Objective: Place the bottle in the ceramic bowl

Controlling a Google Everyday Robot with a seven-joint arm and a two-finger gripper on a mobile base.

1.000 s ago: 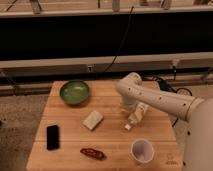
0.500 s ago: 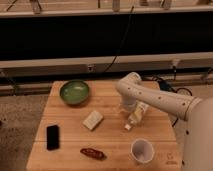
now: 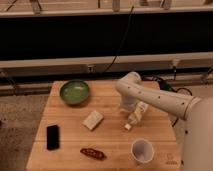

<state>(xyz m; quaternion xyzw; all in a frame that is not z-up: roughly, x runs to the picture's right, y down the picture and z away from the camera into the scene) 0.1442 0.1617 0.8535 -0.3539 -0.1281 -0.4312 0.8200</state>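
The bottle (image 3: 136,116) is small and clear with a pale label and a white cap. It lies tilted on the wooden table (image 3: 110,145), right of the middle, cap toward the front. My gripper (image 3: 129,109) hangs from the white arm directly at the bottle's upper end and touches or overlaps it. The ceramic bowl (image 3: 75,92) is round, glossy green and empty. It stands at the table's back left, well to the left of the gripper.
A pale rectangular block (image 3: 93,120) lies between the bowl and the bottle. A white cup (image 3: 142,150) stands at the front right. A black phone (image 3: 52,136) lies at the front left and a reddish-brown snack bar (image 3: 93,153) at the front middle.
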